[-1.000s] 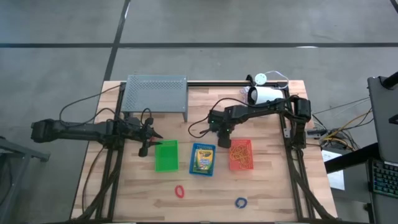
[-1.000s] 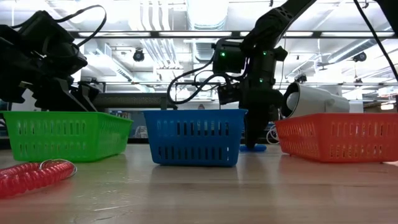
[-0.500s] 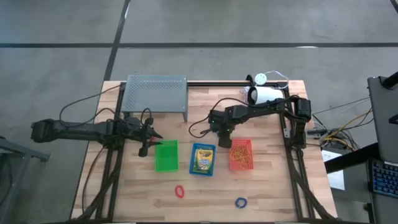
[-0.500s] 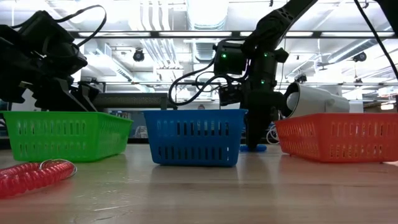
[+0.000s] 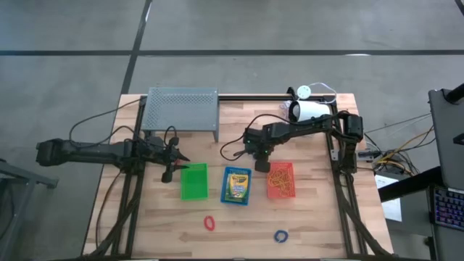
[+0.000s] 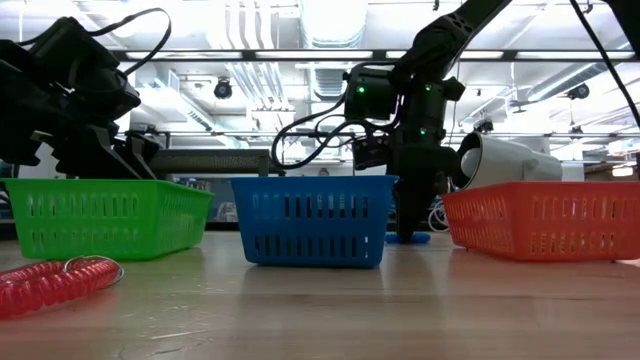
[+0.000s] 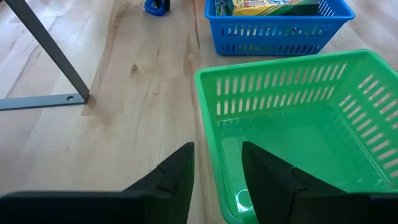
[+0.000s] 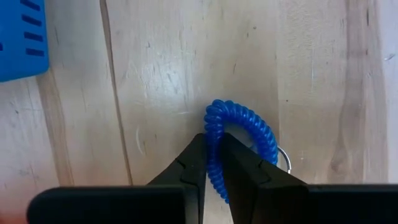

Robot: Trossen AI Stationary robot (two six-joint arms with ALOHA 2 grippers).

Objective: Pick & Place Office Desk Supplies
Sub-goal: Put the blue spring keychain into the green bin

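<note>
Right wrist view had the right gripper [image 8: 212,163] pinched down on one strand of the blue coil loop [image 8: 241,144] lying on the table [image 8: 155,74] between the blue basket [image 5: 236,185] and red basket [image 5: 280,180], seemingly ready to lift it for sorting.

The right arm reaches in from its base and bends down at the wrist, so the right gripper [image 8: 212,167] points straight at the tabletop — its two dark fingers [image 8: 189,165] drawn nearly together, pinching a coil of a blue elastic loop [image 8: 245,134] between the tips. The left arm lies stretched out low and level; the left gripper [image 7: 217,171] seems empty, its fingers standing apart.
</note>
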